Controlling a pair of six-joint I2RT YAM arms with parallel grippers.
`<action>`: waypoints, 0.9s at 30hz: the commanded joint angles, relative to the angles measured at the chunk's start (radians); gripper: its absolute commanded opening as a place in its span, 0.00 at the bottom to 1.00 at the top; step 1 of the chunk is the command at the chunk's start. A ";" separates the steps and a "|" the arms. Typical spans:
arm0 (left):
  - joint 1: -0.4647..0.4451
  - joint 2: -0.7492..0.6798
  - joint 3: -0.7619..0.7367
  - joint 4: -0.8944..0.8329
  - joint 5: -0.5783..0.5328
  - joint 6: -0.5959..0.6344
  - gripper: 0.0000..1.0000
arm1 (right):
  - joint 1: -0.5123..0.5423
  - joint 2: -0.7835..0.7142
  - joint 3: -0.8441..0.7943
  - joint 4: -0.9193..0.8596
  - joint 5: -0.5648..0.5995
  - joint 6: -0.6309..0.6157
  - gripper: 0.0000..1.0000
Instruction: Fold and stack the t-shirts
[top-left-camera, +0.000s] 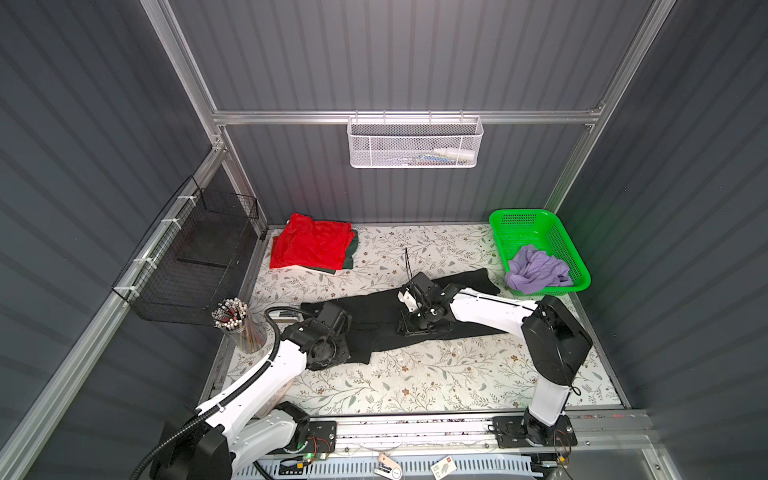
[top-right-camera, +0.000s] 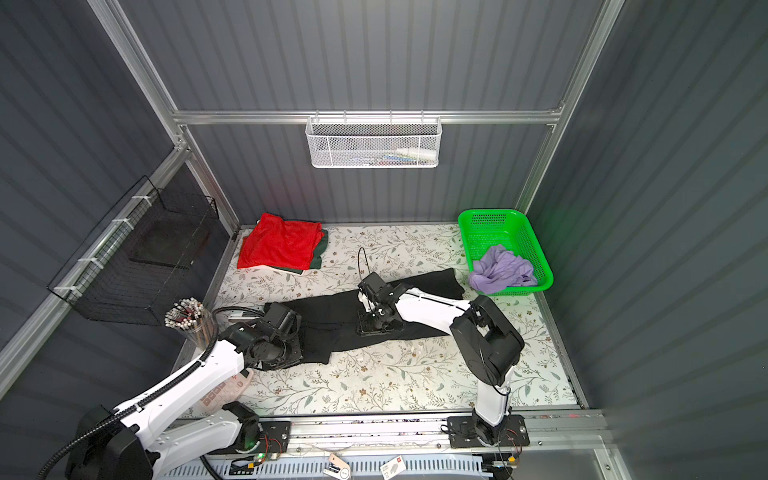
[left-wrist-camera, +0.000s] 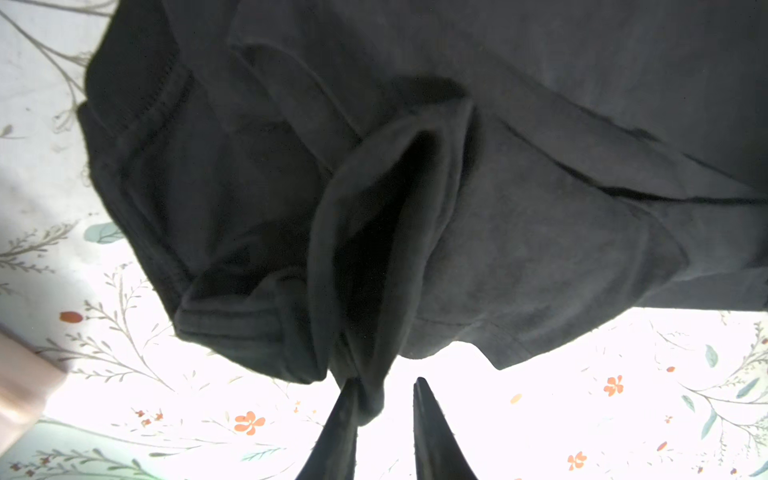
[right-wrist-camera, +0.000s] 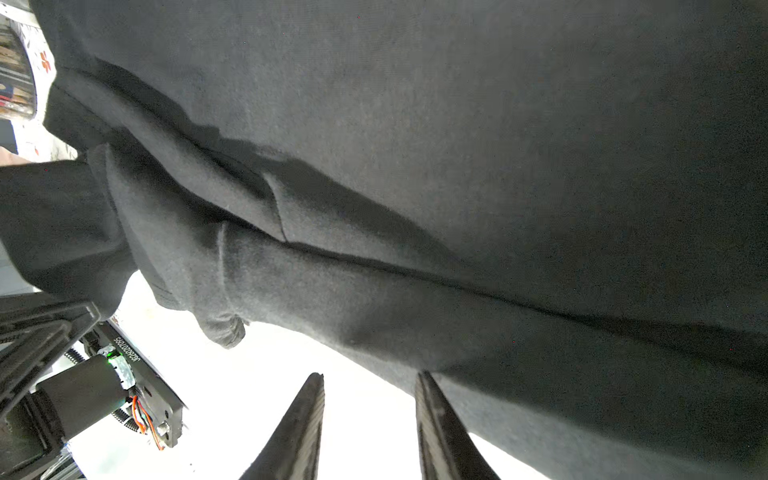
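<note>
Seeing, just left of the left pincer and beside its arm, a clear cup of pencils. Finding, well beyond that pincer toward the back wall, the red t-shirt folded and lying on top of the dark green t-shirt. Hovering the left pincer low over the flowered table at the left end of the black t-shirt. Showing, in the left wrist view, jaws partly parted, with a raised pinch of black cloth leaning against one finger and bright table filling the gap to the other; clamping nothing. Seeing the black t-shirt running long and creased from the left pincer across to the right pincer and past it. Hanging the right pincer over the middle of that shirt at its near edge, jaws likewise partly parted, bare table showing between them, one finger overlapping the cloth edge, gripping nothing. Finding, right of the right pincer and farther back, the bright green plastic basket with the crumpled lavender t-shirt inside, at its near end.
</note>
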 joint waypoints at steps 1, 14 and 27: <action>0.007 0.021 -0.009 -0.013 -0.008 0.021 0.25 | -0.006 0.017 -0.016 -0.001 -0.009 0.009 0.39; 0.007 0.057 -0.013 -0.015 -0.064 0.043 0.15 | -0.009 0.019 -0.016 0.001 -0.012 0.008 0.39; 0.006 0.002 0.033 -0.021 -0.106 -0.031 0.00 | -0.013 0.020 -0.018 0.003 -0.004 0.008 0.39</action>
